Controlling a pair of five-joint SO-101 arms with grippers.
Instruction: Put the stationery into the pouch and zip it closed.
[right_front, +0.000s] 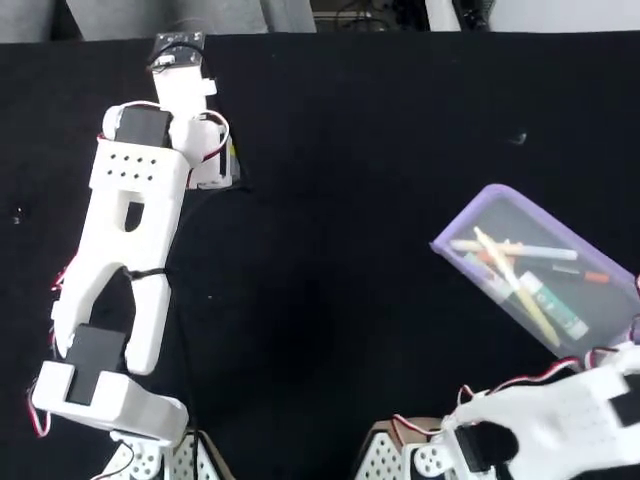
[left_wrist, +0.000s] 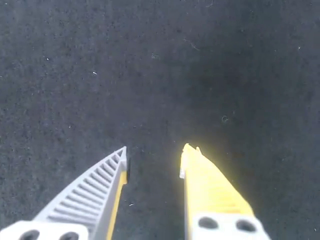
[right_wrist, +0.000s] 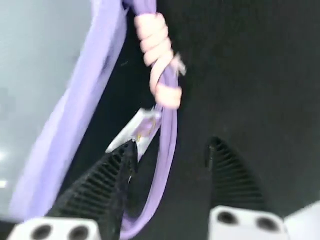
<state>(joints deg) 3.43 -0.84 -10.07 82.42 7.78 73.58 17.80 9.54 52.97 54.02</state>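
The pouch (right_front: 460, 218) is lying slantwise on the worktop (right_front: 330, 250), stationery (right_front: 515, 275) inside, its near end at the right end effector (right_wrist: 170, 145), which is straddling the purple edge, released, with the zipper pull (right_wrist: 141, 126) just beside one finger. The left end effector (left_wrist: 152, 155), also released, is hanging well apart from the pouch. Pen labels are unreadable.

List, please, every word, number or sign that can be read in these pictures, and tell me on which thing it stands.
No text can be read here.
Marker inside the pouch: its label carries some print, too small to read.
Zipper pull at the pouch's purple edge: a small gold mark, too blurred to read.
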